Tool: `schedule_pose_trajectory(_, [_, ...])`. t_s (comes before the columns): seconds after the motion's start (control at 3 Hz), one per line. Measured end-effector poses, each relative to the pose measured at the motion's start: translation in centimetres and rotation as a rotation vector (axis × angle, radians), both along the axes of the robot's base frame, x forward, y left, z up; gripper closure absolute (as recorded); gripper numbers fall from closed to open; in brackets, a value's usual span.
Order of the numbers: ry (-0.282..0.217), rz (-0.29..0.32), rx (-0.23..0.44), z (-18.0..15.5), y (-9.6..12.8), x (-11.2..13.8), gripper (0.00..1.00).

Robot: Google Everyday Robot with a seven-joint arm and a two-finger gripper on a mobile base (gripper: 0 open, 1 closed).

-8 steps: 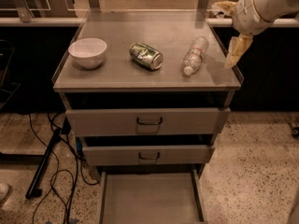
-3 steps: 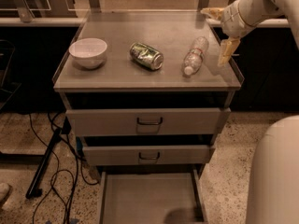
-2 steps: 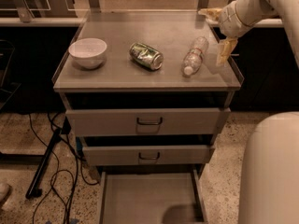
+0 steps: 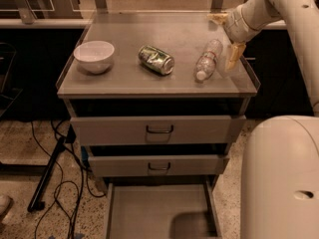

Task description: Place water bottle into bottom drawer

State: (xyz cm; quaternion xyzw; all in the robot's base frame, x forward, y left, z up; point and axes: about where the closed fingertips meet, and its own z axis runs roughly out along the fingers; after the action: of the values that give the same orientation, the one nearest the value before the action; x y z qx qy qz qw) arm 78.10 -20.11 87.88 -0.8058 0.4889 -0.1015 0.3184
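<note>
The water bottle [image 4: 207,60] lies on its side on the cabinet top [image 4: 124,73] at the right, white cap pointing toward the front. My gripper [image 4: 225,36] hangs just right of the bottle's far end, open and holding nothing; one pale finger [image 4: 234,55] points down beside the bottle, the other sits further back. The bottom drawer [image 4: 149,210] is pulled out at floor level, its flat grey floor bare apart from a shadow.
A crushed green can [image 4: 156,59] lies mid-top and a white bowl [image 4: 93,56] stands at the left. Two upper drawers with dark handles [image 4: 159,130] are slightly ajar. My white base [image 4: 279,178] fills the lower right. Cables [image 4: 60,183] run over the floor at left.
My gripper has moved left along the cabinet's right edge, closer to the bottle. My base has come into view at the lower right. The bottle, can and bowl have not moved.
</note>
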Motion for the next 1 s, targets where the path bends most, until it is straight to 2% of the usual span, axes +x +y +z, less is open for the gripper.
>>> schedule_pose_trajectory(1.0, [0.056, 0.04, -0.029, -2.3, 0.7, -0.5, 0.02])
